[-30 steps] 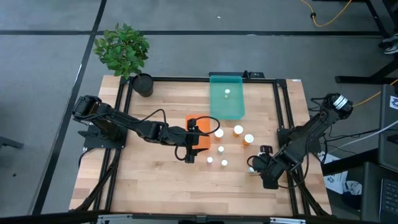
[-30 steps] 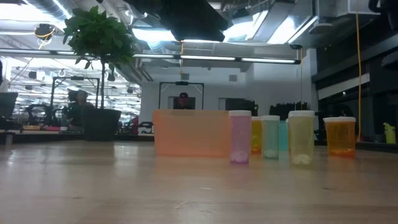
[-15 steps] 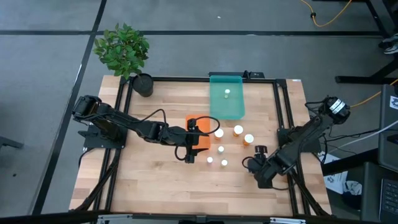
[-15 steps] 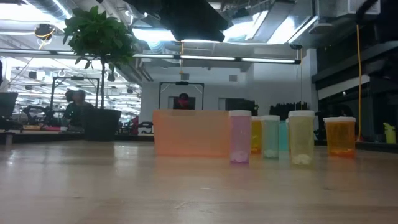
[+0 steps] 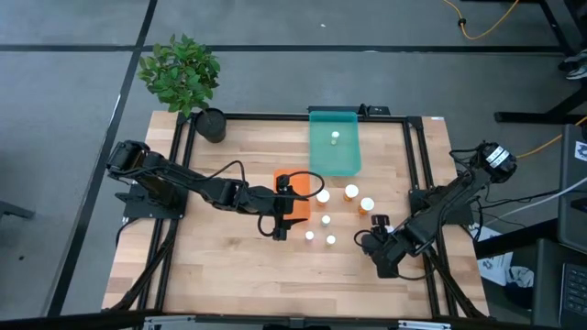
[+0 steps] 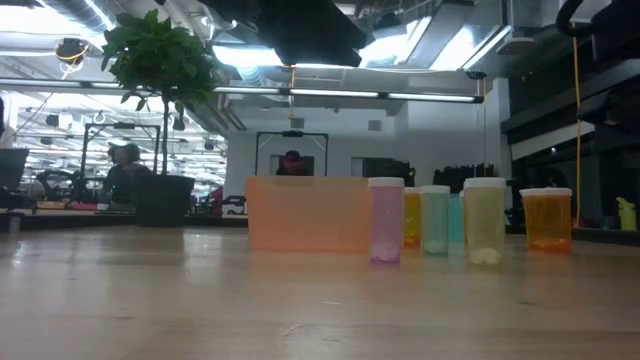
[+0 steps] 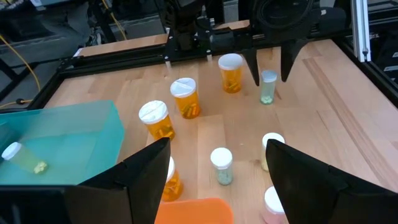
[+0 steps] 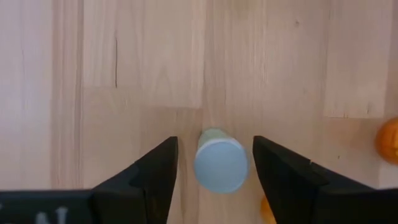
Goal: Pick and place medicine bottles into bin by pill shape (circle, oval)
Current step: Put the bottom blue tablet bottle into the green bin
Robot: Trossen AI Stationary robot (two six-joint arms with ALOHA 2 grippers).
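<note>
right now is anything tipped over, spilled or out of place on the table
Nothing is spilled. One bottle lies on its side inside the teal bin, which fits the sorting. The other bottles stand upright on the wood, including the pale one between the right gripper's open jaws. The left gripper hovers near the orange bin.

A potted plant (image 5: 181, 73) stands at the far left corner of the wooden table (image 5: 229, 266), its dark pot (image 5: 210, 125) on the table's edge. Beyond the table, a yellow cable (image 5: 483, 22) lies on the grey floor (image 5: 73, 82). In the low view a seated person (image 6: 123, 174) shows just beside the plant, in the room behind.
</note>
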